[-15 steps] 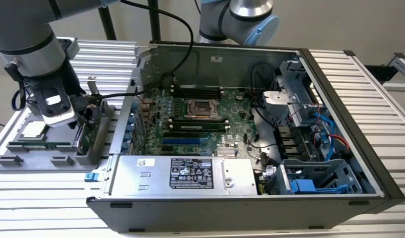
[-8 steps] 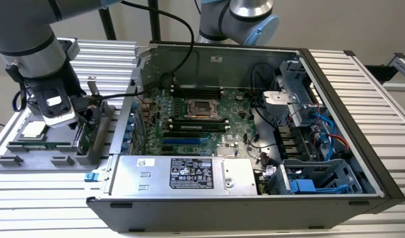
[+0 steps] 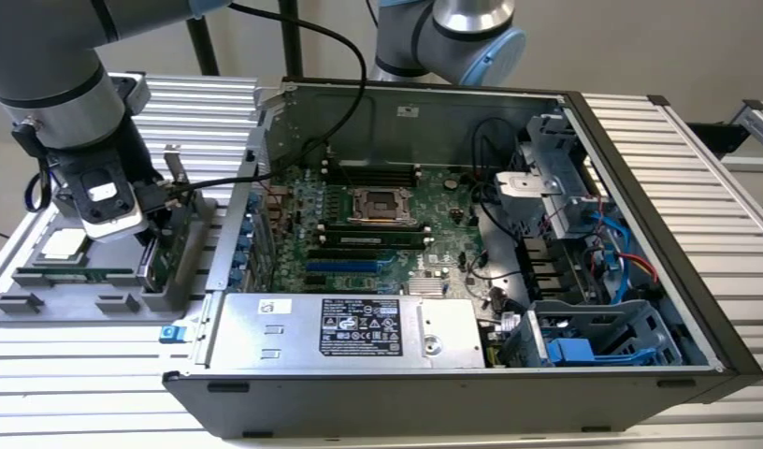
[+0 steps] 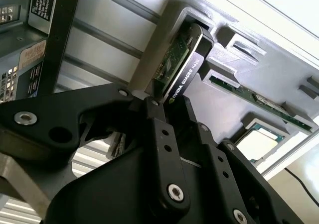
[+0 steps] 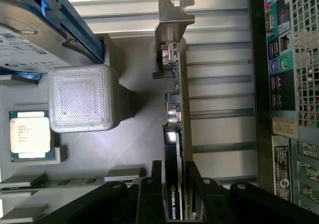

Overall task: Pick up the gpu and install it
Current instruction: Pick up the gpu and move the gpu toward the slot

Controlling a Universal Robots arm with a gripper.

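The gpu (image 3: 161, 254) stands on edge in a slot of the grey parts holder (image 3: 57, 307), at the exterior view's left beside the open computer case. Its silver bracket (image 3: 175, 168) sticks up at the far end. In both wrist views the card shows as a green board with a black cooler edge (image 5: 174, 109) (image 4: 182, 59). My gripper (image 3: 153, 232) hangs straight over it. The black fingers (image 5: 192, 176) sit one on each face of the card, pressed against it (image 4: 169, 104). The card's lower edge still rests in the holder.
The open case (image 3: 631, 168) lies flat with its motherboard (image 3: 395, 224) and blue expansion slots (image 3: 344, 267) exposed, and a power supply (image 3: 344, 327) at the front. The holder also carries a processor (image 5: 30, 134), a memory stick (image 3: 76, 276) and a hard drive in a blue frame (image 5: 30, 30).
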